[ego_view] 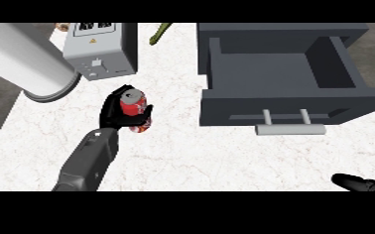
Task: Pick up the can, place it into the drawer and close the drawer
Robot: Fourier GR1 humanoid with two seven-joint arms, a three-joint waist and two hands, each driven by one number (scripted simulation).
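The can (136,108) is red with white markings and a grey metal top. It stands roughly upright, its top tipped a little toward the upper edge of the view, over the white marbled desk (183,148) left of centre. The left robot hand (117,110) curls round it, black fingers on its left side and the thumb on its right, hiding much of its body.

The drawer (275,87) is dark grey and pulled open, well apart from the can to the right. Its inside shows as a bare grey box. A pale grey bar handle (289,128) on two posts juts from its front panel.
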